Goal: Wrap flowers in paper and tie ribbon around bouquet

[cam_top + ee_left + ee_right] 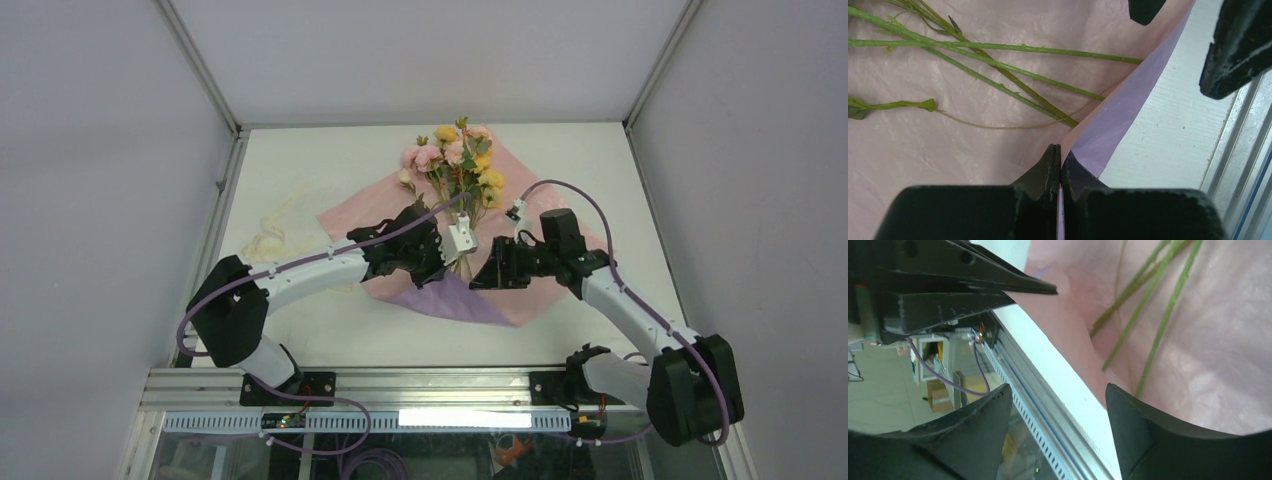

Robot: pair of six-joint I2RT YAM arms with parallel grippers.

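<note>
Centre of the top view: the flowers lie on the paper, pink face up, stems toward the frame's lower edge. The left gripper pinches a folded paper edge; the right gripper stands wide, empty. Best practice: draw that edge over the stems slowly, without dragging them. The ribbon lies at left; no container appears.

No text, label, brand, number or sign can be read in any view. The paper is plain. Any marking on the small board on the rail is too small to read.
</note>
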